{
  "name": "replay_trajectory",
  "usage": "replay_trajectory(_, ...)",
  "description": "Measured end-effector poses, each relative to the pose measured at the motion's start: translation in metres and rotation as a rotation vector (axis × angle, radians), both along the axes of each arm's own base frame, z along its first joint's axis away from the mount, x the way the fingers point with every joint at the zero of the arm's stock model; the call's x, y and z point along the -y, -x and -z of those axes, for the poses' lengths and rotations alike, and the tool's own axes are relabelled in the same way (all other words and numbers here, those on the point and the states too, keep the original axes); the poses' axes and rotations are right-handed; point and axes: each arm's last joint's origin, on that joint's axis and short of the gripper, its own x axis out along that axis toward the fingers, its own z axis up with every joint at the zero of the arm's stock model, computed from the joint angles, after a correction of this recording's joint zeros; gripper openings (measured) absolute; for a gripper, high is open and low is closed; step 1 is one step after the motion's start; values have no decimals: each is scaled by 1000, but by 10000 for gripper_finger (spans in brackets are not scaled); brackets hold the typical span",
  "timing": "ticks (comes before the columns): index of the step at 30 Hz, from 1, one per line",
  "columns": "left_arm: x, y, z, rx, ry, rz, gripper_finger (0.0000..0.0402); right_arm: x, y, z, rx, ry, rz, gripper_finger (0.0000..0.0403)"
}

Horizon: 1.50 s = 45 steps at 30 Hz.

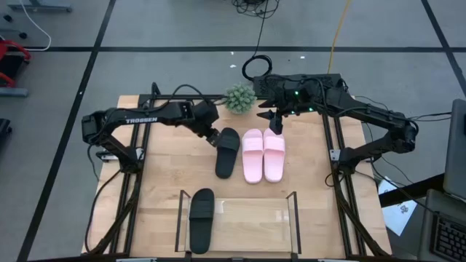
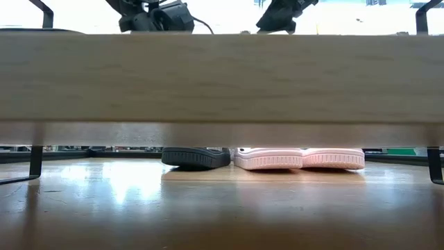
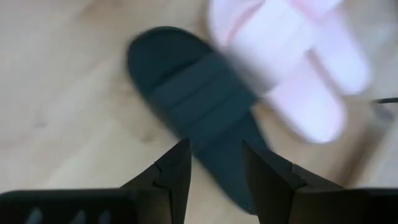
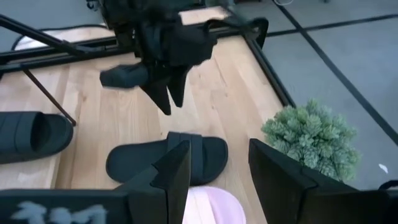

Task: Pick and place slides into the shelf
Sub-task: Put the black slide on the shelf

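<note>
High view: one black slide (image 1: pixel 202 219) already lies in the shelf (image 1: pixel 280 218), at its left end. The second black slide (image 1: pixel 228 151) lies mid-bench, long axis running twelve to six with a slight lean toward one o'clock; the pink pair (image 1: pixel 263 154) lies just beside it at three o'clock, parallel. The left gripper (image 1: pixel 214 138) hangs at the black slide's eleven o'clock, by its far end — the nearer arm for this slide. The right gripper (image 1: pixel 275 122) hangs over the pink pair's far end, near a small plant (image 1: pixel 239 97).

Low view: the black slide (image 2: pixel 195 157) and the pink pair (image 2: pixel 299 158) rest flat on the bench (image 2: pixel 222 208), seen under a wooden rail; both arms show only at the top edge.

Left wrist view: jaws released, fingers (image 3: pixel 177 171) apart, the black slide (image 3: pixel 199 106) directly ahead and below — its length runs roughly in line with the gap, so the jaws would straddle its width.

Right wrist view: jaws released, above the pink slide's (image 4: pixel 214 208) edge; the left gripper (image 4: pixel 169 93) hangs over the black slide (image 4: pixel 166 158) beyond.
</note>
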Motion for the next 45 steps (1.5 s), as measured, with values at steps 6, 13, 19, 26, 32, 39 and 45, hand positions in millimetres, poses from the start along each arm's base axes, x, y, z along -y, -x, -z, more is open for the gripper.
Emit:
replay_trajectory(6, 8, -3, 0, -1, -62, 77, 141, 0, 1, -2, 9, 18, -9, 153)
replay_trajectory(13, -25, -1, -25, 187, 127, 115, 141, 0, 1, -3, 14, 22, -10, 153)
replay_trajectory(19, -67, 23, -89, 131, 16, 72, 141, -1, 3, -4, 20, 21, -8, 153)
replay_trajectory(26, -105, 24, -122, 72, 109, 175, 140, -1, 3, -5, 27, -3, 7, 153)
replay_trajectory(32, -103, -10, -72, -127, 291, 429, 140, -2, 5, -4, 17, -34, 24, 153)
replay_trajectory(39, -87, -40, -42, -78, 354, 620, 140, -2, 6, -4, 14, -39, 26, 153)
replay_trajectory(45, -81, -51, -32, -90, 301, 694, 140, -3, 6, -5, 15, -27, 19, 153)
